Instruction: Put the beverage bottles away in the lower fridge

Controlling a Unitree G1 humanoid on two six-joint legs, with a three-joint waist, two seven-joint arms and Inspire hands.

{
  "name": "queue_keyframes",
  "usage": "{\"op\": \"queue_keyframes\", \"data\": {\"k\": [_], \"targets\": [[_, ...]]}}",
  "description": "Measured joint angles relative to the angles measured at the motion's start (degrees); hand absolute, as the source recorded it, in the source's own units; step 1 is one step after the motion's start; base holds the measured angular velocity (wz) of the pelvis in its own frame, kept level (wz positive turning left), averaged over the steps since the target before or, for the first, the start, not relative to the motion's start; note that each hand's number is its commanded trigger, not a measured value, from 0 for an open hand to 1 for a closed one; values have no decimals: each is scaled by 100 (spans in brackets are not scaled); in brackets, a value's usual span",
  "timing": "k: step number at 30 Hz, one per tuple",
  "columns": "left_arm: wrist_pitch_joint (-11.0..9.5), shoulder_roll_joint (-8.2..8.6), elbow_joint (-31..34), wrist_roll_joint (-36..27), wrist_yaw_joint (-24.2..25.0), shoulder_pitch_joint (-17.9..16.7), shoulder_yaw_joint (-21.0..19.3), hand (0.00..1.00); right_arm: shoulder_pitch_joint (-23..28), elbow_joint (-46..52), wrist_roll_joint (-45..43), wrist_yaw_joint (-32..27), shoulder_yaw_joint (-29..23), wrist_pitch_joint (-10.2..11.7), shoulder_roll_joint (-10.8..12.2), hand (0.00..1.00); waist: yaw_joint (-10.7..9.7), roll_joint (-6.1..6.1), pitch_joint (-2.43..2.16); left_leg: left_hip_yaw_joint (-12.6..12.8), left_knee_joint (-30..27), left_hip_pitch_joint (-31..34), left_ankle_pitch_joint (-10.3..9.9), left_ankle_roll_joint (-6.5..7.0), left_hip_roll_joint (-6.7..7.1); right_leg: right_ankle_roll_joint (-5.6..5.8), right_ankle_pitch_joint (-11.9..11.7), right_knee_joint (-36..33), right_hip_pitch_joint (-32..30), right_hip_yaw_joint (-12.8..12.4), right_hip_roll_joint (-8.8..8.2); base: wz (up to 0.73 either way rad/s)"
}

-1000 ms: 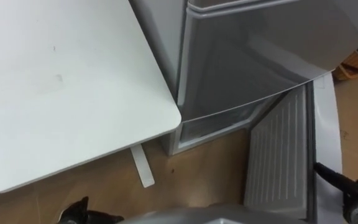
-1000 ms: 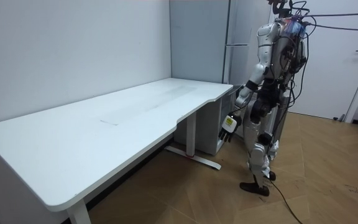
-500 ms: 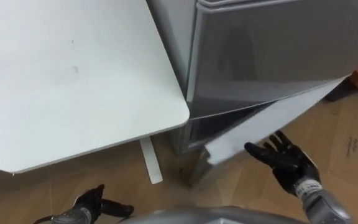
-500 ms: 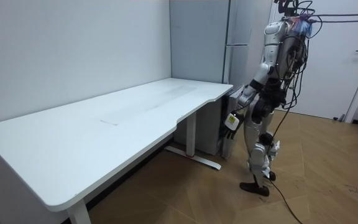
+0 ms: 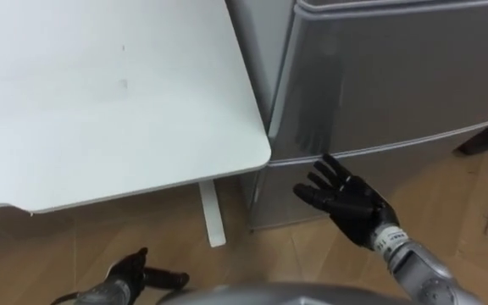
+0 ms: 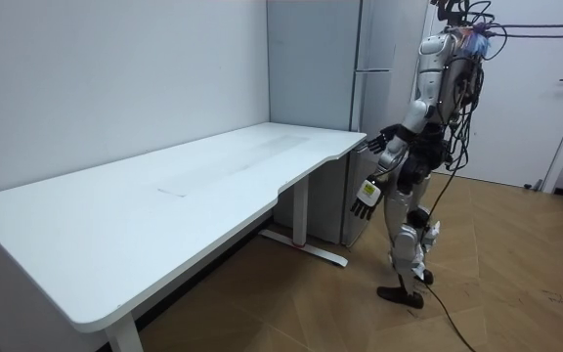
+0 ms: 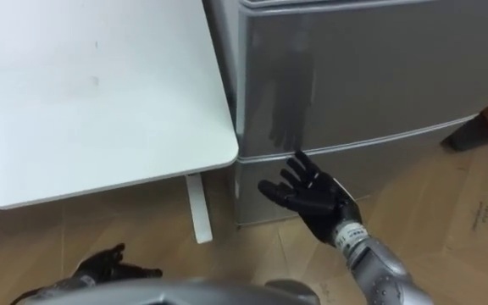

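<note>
A: Right hand (image 5: 352,206). What are the fingers (image 5: 334,173) doing?
B: Standing apart and straight, clasping nothing. Just past the fingertips the lower fridge door (image 5: 274,199) is sitting shut. I cannot tell whether the tips are touching it.
A: Further out from the fingers?
B: Above them the upper door (image 5: 396,76) is sitting shut too. To their left the table (image 5: 100,102) is standing close beside the fridge. Well below and left of them the left hand (image 5: 134,273) is hanging low, fingers loose, carrying nothing.
A: The drinks?
B: Neither hand is holding one, and I cannot tell where they are lying.
A: Handling?
B: I am guessing bottles or cans: stiff, smooth, likely slick if cold, fairly heavy when full. Wrapping round the middle of the body is looking safest. The door is needing a pull at its free edge first, though I cannot tell which side that is.
</note>
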State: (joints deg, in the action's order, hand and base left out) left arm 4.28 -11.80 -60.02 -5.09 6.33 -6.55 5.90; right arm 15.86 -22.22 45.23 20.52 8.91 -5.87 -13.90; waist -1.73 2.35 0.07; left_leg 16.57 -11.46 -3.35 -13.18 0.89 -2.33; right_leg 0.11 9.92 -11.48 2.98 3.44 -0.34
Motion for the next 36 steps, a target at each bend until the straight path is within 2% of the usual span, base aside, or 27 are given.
{"op": "queue_keyframes", "data": {"k": [8,20,22,25,26,28,31,36], "targets": [[43,2,-5,-105,-71,6,-16,0,2,-17,-10,-25,112,-1,-187,0,21,23,15,-202,3,70,57,2,7,-3,-2,16,31,307,-43,13],[59,2,92,-176,53,-82,-163,0,-13,-209,-237,87,13,32,-208,0,55,32,11,-393,-43,129,96,-15,15,-32,-18,115,107,485,-43,9],[58,6,108,-188,82,-181,-303,0,-116,-651,-627,236,-124,103,-169,0,46,60,-3,-470,-53,153,108,-13,67,-48,-28,195,140,574,-53,17],[29,11,101,-185,131,-181,-452,0,-455,-1772,-1310,212,-112,-16,-145,0,118,92,-8,-651,-93,284,139,16,125,-49,-26,290,176,727,-91,36],[21,14,93,-222,142,-172,-495,0,-508,-2195,-1513,207,-111,-22,-115,0,183,123,-28,-735,-96,307,150,23,156,-37,-16,304,186,783,-112,35],[6,35,91,-260,136,-173,-538,0,-546,-2717,-1786,195,-102,-32,-82,0,234,125,-34,-849,-81,291,158,36,211,-3,13,333,209,888,-148,34],[-55,64,-50,-332,75,-196,-709,0,-683,-3510,-2127,169,-78,-23,-34,0,381,133,-28,-926,-65,267,166,50,216,14,22,338,282,944,-167,19],[-87,102,-199,-330,-21,-205,-1028,0,-843,-4326,-2345,43,-207,-7,136,0,380,164,2,-1082,-36,258,164,47,250,14,22,339,363,1018,-158,16]]}}
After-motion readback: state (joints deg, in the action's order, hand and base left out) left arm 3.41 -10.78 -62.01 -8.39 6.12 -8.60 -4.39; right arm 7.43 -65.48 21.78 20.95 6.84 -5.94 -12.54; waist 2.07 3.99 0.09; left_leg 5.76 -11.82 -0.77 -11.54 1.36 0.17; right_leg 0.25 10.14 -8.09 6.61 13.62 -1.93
